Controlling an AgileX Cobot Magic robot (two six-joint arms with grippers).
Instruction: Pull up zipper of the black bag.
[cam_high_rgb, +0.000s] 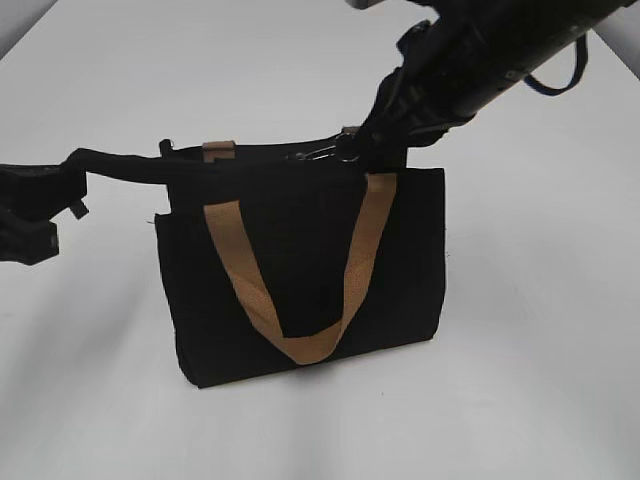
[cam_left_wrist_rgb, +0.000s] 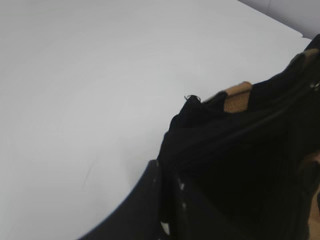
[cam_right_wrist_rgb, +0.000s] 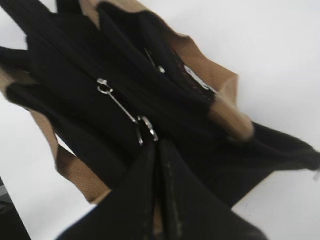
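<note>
1. The black bag (cam_high_rgb: 300, 270) is stood upright on the white surface (cam_high_rgb: 520, 380), near its middle, with one tan handle (cam_high_rgb: 300, 345) hanging down the front panel.
2. The zipper (cam_high_rgb: 255, 160) is run along the bag's top edge; its silvery pull tab (cam_right_wrist_rgb: 120, 107) is seen in the right wrist view as a thin metal link ending in a ring.
3. The left tool (cam_left_wrist_rgb: 167, 200) is closed on a corner of black fabric at the bag's left end, and in the exterior view that end is drawn out sideways into a taut strip. This hold is judged to be an anchor, so that the bag is kept from sliding or folding when the slider is pulled.
4. The right tool (cam_right_wrist_rgb: 157, 150) is set at the right part of the top edge with its fingers pressed together just at the near end of the pull tab. A pinch on the tab is likely, yet whether metal is truly caught between the tips cannot be told.
5. The two tools are placed at opposite ends so that the zip line is kept straight and under tension.
6. Nothing can be made out inside the bag; the interior is dark, and only folds of black cloth, tan webbing, zipper metal and a small pale strip are shown.
</note>
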